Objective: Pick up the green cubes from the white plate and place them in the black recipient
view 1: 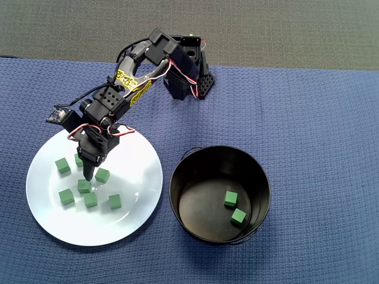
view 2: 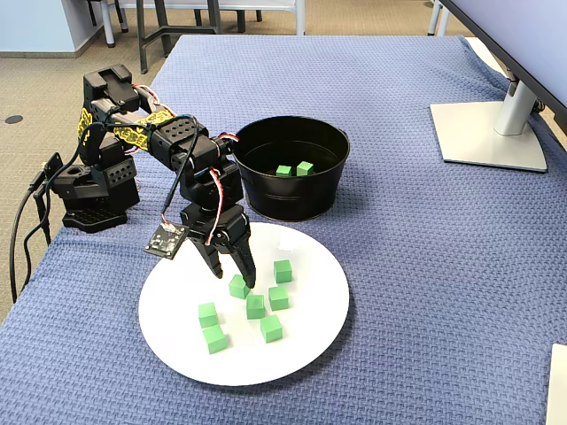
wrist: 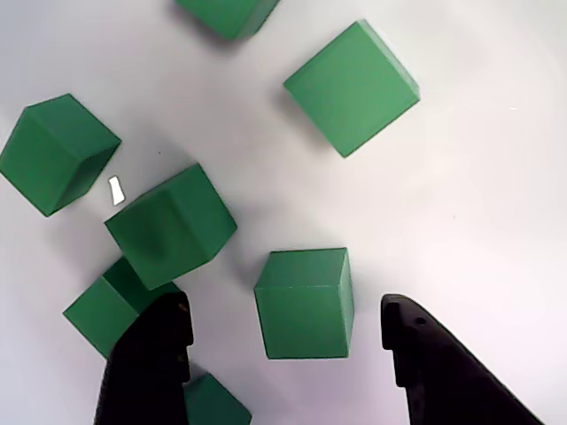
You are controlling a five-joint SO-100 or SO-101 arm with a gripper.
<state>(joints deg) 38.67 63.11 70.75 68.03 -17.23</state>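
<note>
The gripper (wrist: 288, 332) is held low over the white plate (view 1: 136, 195), its fingers spread apart around one green cube (wrist: 304, 302), seemingly without touching it. Six more cubes are scattered nearby. Two cubes (view 1: 234, 207) are seen inside the black bucket (view 1: 177, 177).

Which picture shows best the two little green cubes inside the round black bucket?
The overhead view: it looks straight down into the round black bucket, so both little green cubes lie fully visible. The fixed view shows them small and far. The wrist view shows only cubes on the plate.
</note>
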